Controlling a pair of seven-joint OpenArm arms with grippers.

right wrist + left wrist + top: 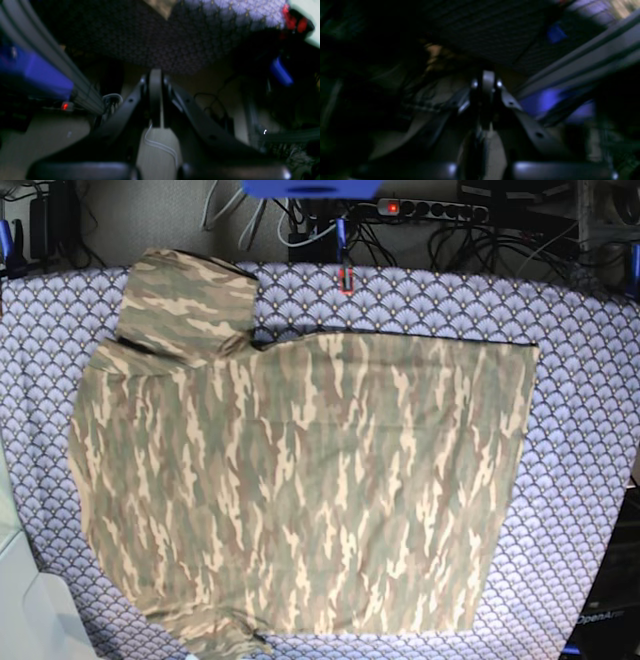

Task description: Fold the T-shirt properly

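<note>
Your table cloth (590, 380) — purple-grey fan scales — covers the whole surface, with a power strip (430, 210) and cables on the floor behind. One T-shirt (300, 490) lies spread flat across it, one sleeve (185, 305) at the far left corner. Your left gripper (487, 82) and right gripper (155, 77) — both pressed closed, holding nothing — hang off the cloth's edge.

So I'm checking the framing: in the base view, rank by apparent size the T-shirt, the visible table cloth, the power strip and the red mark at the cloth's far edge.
1. T-shirt
2. Table cloth
3. Power strip
4. Red mark
</note>
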